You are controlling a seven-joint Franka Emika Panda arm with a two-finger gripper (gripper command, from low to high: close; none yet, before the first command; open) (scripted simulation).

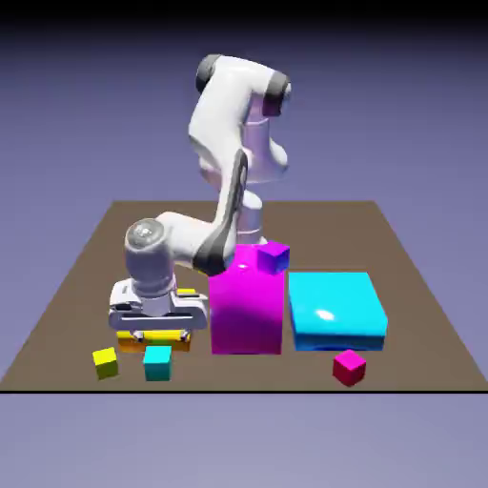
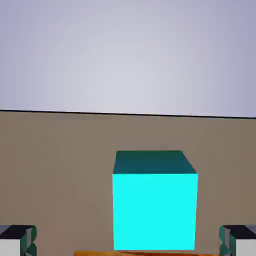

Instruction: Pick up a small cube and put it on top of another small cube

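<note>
Three small cubes at the counter's point(image 1: 57, 315) near edge, arm low over the orange block.

Gripper point(image 1: 157, 335) hangs low at the exterior view's left, jaws spread wide, gripping nothing. Orange block point(image 1: 152, 340) sits just beneath the hand. Small cyan cube point(image 1: 157, 362) lies just in front of it, and in the hand view point(image 2: 154, 210) it shows between the fingertips point(image 2: 17, 240) without touching them. Small yellow cube point(image 1: 105, 362) just beside the cyan one. Small magenta cube point(image 1: 349, 367) well apart, toward the right. Small purple cube point(image 1: 273, 255) rests on the big magenta block point(image 1: 245, 315); flat cyan block point(image 1: 335, 310) just beside that.
</note>
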